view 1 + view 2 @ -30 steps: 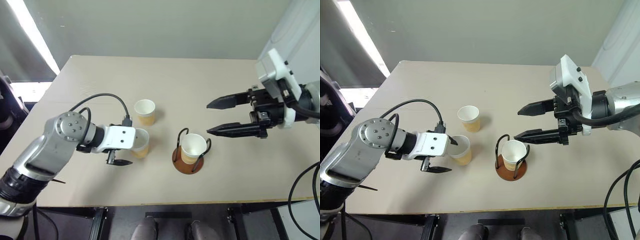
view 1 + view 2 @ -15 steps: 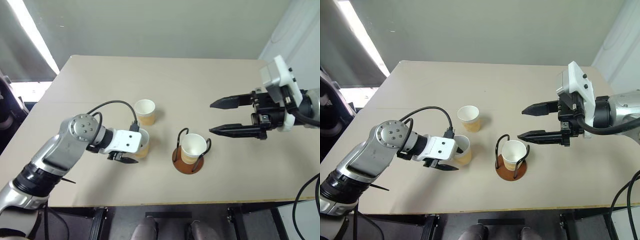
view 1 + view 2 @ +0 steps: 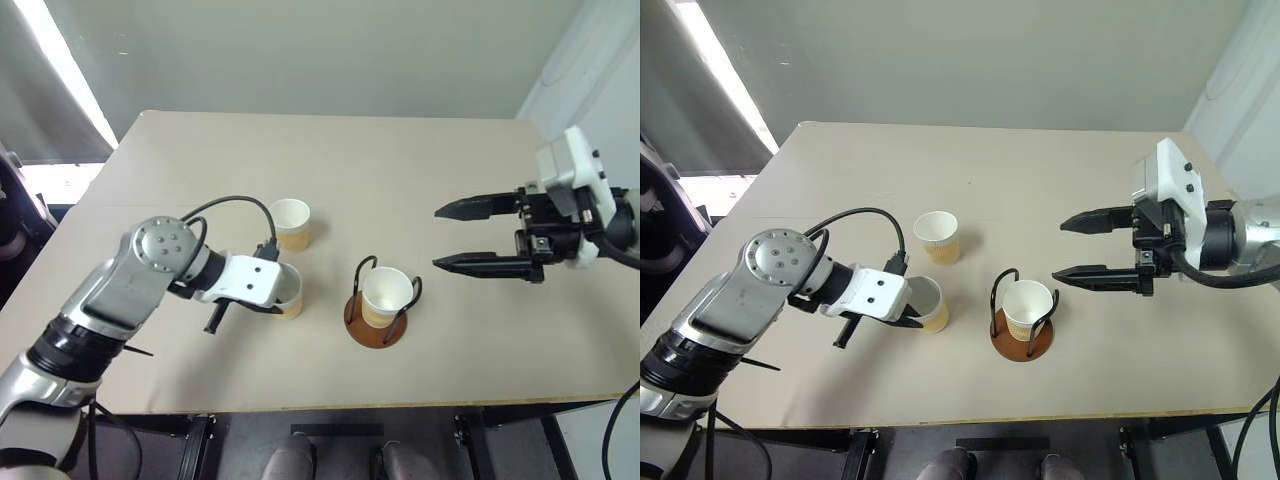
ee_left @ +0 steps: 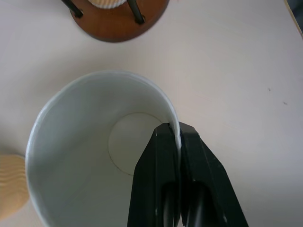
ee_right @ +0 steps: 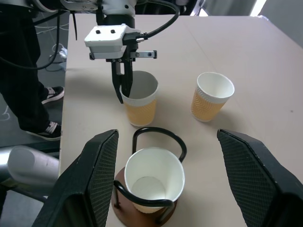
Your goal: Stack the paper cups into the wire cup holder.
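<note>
Three pale yellow-tan paper cups with white insides stand on the beige table. One cup (image 3: 386, 295) sits upright inside the wire cup holder (image 3: 372, 334), which has a reddish-brown base and black loops. A second cup (image 3: 290, 222) stands free farther back. My left gripper (image 4: 175, 130) is shut on the rim of the third cup (image 3: 289, 289), one finger inside the wall and one outside; this cup stands just left of the holder. To the right of the holder, above the table, my right gripper (image 3: 436, 238) hangs open and holds nothing.
The table's front edge (image 3: 300, 408) runs close below the holder. A black cable (image 3: 235, 205) loops over my left wrist. A person's legs and shoes (image 5: 28, 94) stand beside the table's far left side.
My left gripper's fingers have gone from open beside the cup to shut on its rim, and its wrist has turned. My right gripper has drifted a little to the right, away from the holder.
</note>
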{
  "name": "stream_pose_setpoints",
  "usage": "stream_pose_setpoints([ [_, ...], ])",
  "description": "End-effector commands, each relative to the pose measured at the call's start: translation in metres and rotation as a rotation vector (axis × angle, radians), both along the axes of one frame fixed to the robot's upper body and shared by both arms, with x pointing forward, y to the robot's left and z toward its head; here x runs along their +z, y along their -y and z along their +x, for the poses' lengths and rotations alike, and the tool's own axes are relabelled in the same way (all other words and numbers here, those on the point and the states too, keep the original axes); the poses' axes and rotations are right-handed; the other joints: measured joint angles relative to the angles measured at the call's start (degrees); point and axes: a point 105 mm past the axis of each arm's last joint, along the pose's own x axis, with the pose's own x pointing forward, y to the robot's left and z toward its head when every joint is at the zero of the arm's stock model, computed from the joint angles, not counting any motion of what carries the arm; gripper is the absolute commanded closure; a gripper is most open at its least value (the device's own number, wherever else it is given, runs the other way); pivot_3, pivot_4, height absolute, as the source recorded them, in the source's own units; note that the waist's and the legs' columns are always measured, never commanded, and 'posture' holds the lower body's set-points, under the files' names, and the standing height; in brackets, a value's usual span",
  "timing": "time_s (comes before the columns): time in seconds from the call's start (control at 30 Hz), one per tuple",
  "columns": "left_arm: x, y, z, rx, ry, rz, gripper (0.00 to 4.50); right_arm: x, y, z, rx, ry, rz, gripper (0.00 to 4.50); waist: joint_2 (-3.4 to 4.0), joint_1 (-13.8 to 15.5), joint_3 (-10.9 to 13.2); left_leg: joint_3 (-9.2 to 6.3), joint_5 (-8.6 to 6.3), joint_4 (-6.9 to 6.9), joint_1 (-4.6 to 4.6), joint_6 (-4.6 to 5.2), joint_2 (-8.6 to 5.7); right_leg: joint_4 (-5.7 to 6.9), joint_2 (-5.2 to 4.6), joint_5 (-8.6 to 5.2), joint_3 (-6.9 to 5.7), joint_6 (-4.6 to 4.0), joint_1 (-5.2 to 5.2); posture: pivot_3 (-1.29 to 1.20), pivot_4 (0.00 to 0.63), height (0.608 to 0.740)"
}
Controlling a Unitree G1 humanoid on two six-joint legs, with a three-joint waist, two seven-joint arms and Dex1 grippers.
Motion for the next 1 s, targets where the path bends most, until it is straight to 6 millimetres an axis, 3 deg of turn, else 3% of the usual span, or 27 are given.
stream_pose_setpoints([
  [0.03,0.02,0.001,0.001,-0.014,0.039,-0.041,4.45,0.007,0.007,-0.005,0.017,0.023,-0.019,1.12,0.0,0.1,0.0,0.0,0.0,0.0,-0.01,0.0,0.0,0.0,0.0,0.0,0.0,0.0,0.01,0.0,0.15,0.74],
  [0.3,0.057,0.022,-0.004,-0.053,0.018,-0.202,4.45,-0.001,0.017,-0.01,0.025,-0.064,-0.041,1.12,-0.01,0.3,0.0,0.0,-0.01,0.03,-0.05,0.01,-0.01,-0.01,-0.01,0.01,-0.01,0.01,0.01,0.0,0.15,0.74],
  [0.43,0.095,0.045,-0.023,-0.148,-0.059,-0.366,4.45,-0.013,0.023,-0.013,0.007,-0.099,-0.093,1.12,-0.02,0.4,0.0,0.01,-0.01,0.04,-0.1,0.01,-0.01,-0.03,0.0,0.01,-0.04,0.02,0.0,0.0,0.15,0.74],
  [0.6,0.12,0.052,-0.031,-0.205,-0.058,-0.409,4.45,-0.021,0.022,-0.012,0.007,-0.096,-0.112,1.12,0.0,0.3,0.0,0.04,-0.01,0.05,-0.04,0.01,0.0,-0.05,-0.01,0.03,-0.01,0.05,0.04,0.0,0.15,0.74],
  [0.8,0.136,0.059,-0.036,-0.27,-0.067,-0.434,4.45,-0.023,0.024,-0.013,0.0,-0.099,-0.112,1.12,0.0,0.3,0.0,0.04,-0.01,0.08,-0.03,0.03,0.01,-0.06,0.0,0.04,-0.01,0.09,0.07,0.0,0.15,0.74],
  [1.0,0.133,0.073,-0.032,-0.328,-0.094,-0.42,4.45,-0.016,0.029,-0.015,-0.031,-0.08,-0.115,1.12,0.0,0.6,0.0,0.03,-0.01,0.12,-0.04,0.05,0.0,-0.08,-0.01,0.05,0.0,0.14,0.11,0.0,0.15,0.74],
])
